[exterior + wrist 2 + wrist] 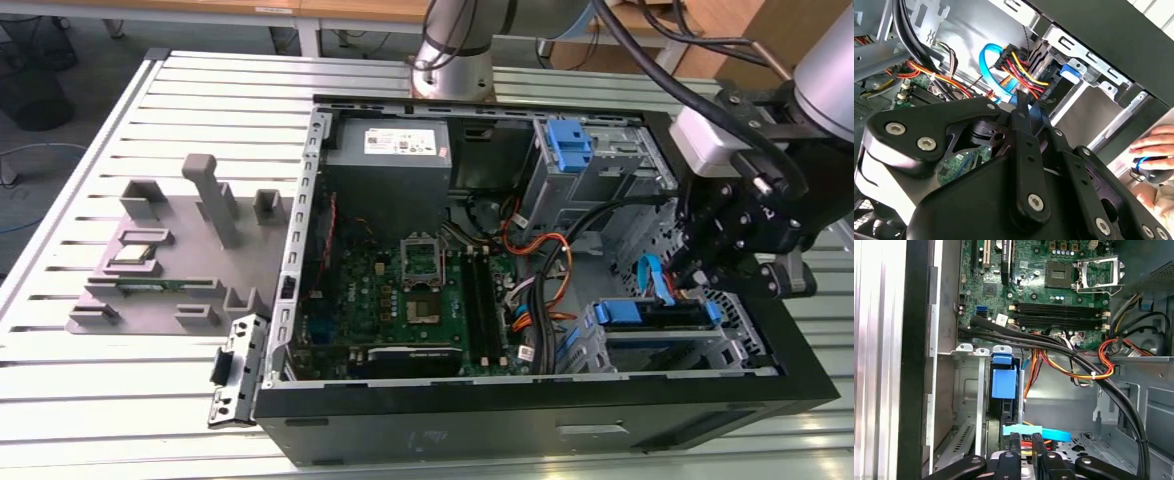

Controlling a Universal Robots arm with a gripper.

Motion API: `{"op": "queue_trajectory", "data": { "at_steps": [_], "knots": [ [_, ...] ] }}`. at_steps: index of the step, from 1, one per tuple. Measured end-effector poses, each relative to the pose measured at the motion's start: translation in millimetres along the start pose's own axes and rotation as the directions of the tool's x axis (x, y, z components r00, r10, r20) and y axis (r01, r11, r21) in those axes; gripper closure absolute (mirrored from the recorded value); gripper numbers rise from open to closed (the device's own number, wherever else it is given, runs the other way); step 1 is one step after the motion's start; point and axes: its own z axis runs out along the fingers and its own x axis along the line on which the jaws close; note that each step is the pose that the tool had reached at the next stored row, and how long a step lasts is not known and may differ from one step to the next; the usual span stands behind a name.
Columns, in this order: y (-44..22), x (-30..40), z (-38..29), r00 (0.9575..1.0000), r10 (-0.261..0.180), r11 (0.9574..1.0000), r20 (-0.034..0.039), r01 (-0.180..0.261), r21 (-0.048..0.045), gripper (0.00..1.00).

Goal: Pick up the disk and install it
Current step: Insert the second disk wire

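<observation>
The disk (pixel 651 316) lies in the lower drive cage at the front corner of the open computer case (pixel 534 410), on the exterior view's right, with a blue rail along each side. In the first wrist view its blue rail tab (pixel 1004 382) stands edge-on in the cage slot. My gripper (pixel 683 278) hangs just above the cage, beside the light blue data cable (pixel 650 278). Both wrist views show the gripper (pixel 1025 440) (pixel 1021 102) nearly shut with something between the fingers. Red and yellow power wires (pixel 1021 67) run to the drive's end.
Inside the case are the green motherboard (pixel 400 300), the grey power supply (pixel 390 150) and an upper bay with a blue bracket (pixel 567 145). Thick black cables (pixel 1079 360) cross near the cage. A grey fixture (pixel 167 260) sits on the slatted table. A person's hand (pixel 1154 145) rests outside the case.
</observation>
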Motion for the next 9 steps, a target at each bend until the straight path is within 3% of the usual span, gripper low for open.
{"op": "queue_trajectory", "data": {
  "at_steps": [4,9],
  "knots": [
    [-0.1,4.7,-0.2,1.0,0.0,1.0,0.0087,0.0,0.0003,0.76],
    [-0.2,4.7,-0.2,1.0,0.0,1.0,0.0094,0.0,0.0003,0.76]
  ]
}}
